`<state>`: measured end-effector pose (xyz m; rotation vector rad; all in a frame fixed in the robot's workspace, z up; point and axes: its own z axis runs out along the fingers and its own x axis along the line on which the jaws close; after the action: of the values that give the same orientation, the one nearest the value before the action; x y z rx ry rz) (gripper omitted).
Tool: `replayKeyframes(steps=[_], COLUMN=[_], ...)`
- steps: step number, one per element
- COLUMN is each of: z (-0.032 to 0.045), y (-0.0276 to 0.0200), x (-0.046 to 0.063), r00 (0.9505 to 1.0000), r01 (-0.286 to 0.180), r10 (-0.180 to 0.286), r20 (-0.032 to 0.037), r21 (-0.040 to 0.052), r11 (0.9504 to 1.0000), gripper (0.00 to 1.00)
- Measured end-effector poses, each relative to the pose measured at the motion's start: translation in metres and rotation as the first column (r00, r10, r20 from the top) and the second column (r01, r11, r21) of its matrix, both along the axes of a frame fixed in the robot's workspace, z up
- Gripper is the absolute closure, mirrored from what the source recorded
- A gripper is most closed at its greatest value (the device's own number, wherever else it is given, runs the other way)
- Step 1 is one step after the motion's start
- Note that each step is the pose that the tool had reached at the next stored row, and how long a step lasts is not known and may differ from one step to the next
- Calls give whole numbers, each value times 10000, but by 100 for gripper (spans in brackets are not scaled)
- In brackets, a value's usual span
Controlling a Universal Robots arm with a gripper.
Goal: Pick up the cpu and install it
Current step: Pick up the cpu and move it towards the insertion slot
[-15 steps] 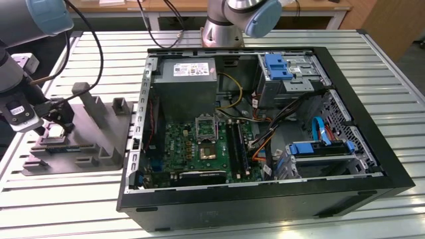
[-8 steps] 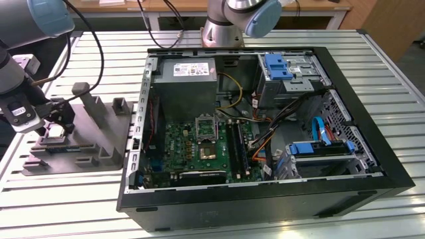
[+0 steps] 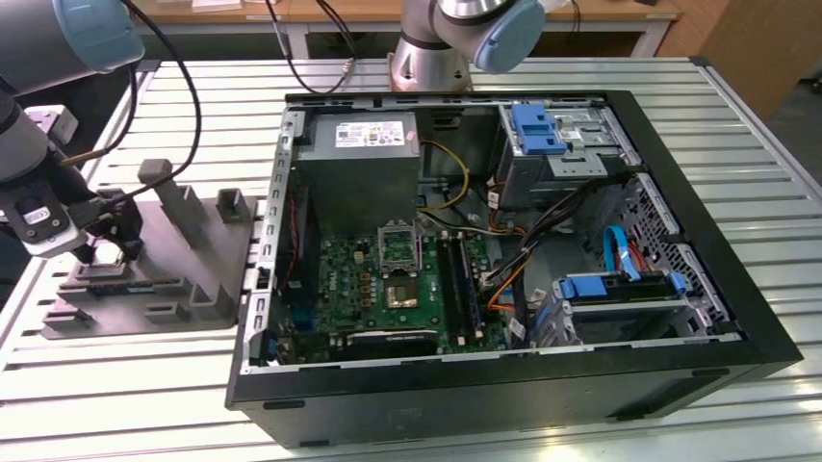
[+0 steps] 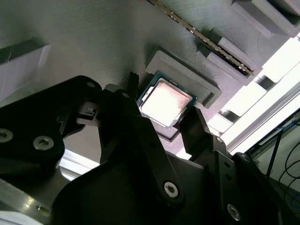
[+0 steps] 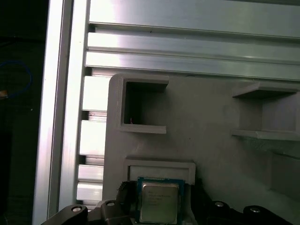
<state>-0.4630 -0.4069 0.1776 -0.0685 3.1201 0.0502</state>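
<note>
The cpu is a small square chip with a silvery top and a green border. It lies at the raised pocket of the grey plastic fixture, which stands on the slatted table at the exterior view's left. My gripper is down at that pocket. In both wrist views its black fingers stand at two opposite edges of the cpu, and the gripper is still closing on it. The cpu sits level with the pocket's rim. Inside the open computer case, the silver socket frame stands on the green motherboard.
The open black computer case takes up the middle and the exterior view's right, with a grey power supply, blue drive brackets and loose cables inside. A memory strip rests in a fixture slot. A second arm's base stands behind the case.
</note>
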Motion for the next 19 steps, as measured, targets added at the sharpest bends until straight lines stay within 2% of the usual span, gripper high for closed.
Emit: replayKeyframes(steps=[19], z=[-1], y=[-37], x=[0], r00=[10000], r01=[6], r10=[-6], r20=[0], r21=[0], r11=[10000], gripper=[38])
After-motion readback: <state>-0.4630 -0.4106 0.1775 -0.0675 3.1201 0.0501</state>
